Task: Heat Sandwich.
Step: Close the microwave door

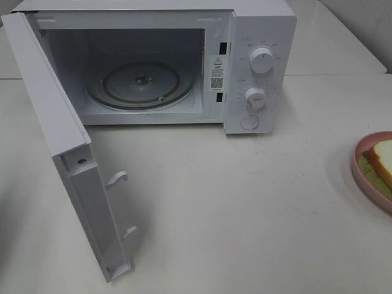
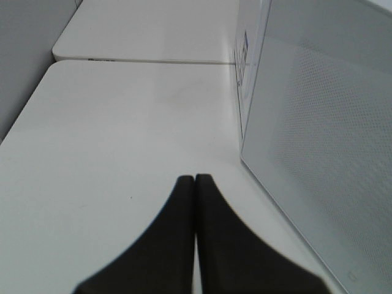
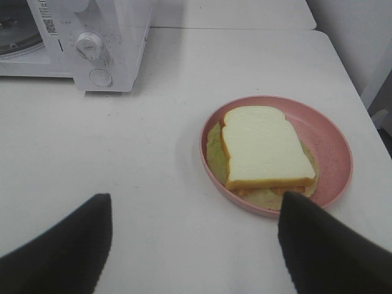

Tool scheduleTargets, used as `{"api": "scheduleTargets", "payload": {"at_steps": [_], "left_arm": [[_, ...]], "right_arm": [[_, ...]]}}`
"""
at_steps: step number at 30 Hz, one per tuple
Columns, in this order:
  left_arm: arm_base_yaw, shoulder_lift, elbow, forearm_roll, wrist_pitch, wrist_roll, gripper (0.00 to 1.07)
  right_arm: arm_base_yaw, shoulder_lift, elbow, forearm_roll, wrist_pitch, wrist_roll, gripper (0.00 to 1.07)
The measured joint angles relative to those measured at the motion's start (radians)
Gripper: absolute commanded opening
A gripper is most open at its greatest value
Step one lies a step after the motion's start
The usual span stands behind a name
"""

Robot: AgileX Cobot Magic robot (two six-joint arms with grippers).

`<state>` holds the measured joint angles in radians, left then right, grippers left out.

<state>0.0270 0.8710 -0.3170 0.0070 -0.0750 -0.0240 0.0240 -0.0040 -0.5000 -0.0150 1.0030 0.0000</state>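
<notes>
The sandwich [image 3: 264, 147], white bread with tan crust and pale green filling at the edges, lies on a round pink plate [image 3: 327, 138]; both show at the right edge of the high view, sandwich [image 1: 382, 160] and plate [image 1: 362, 177]. The white microwave [image 1: 260, 37] stands at the back with its door [image 1: 73, 177] swung open to the left and a glass turntable [image 1: 141, 82] inside. My right gripper [image 3: 196, 223] is open, short of the plate and above the table. My left gripper [image 2: 195, 180] is shut and empty, beside the outer face of the door [image 2: 324, 153]. Neither arm shows in the high view.
The microwave has two dials [image 1: 262, 60] and a round button [image 1: 250, 122] on its right panel. A seam [image 1: 343, 75] joins the white tables behind. White tabletop [image 1: 233, 208] lies between the microwave and the plate.
</notes>
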Motion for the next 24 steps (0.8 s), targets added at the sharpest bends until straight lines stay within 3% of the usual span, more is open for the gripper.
{"api": "scheduleTargets", "payload": {"at_steps": [6,14,24], "left_arm": [[0.000,0.189,0.024,0.010,-0.275,0.000,0.00],[0.000,0.426,0.026,0.163,-0.551,-0.014,0.00],[0.000,0.620,-0.002,0.286,-0.739,-0.131,0.00]], "right_arm": [[0.000,0.000,0.000,0.000,0.000,0.000,0.73],[0.000,0.000,0.000,0.000,0.000,0.000,0.73],[0.000,0.000,0.000,0.000,0.000,0.000,0.72]]}}
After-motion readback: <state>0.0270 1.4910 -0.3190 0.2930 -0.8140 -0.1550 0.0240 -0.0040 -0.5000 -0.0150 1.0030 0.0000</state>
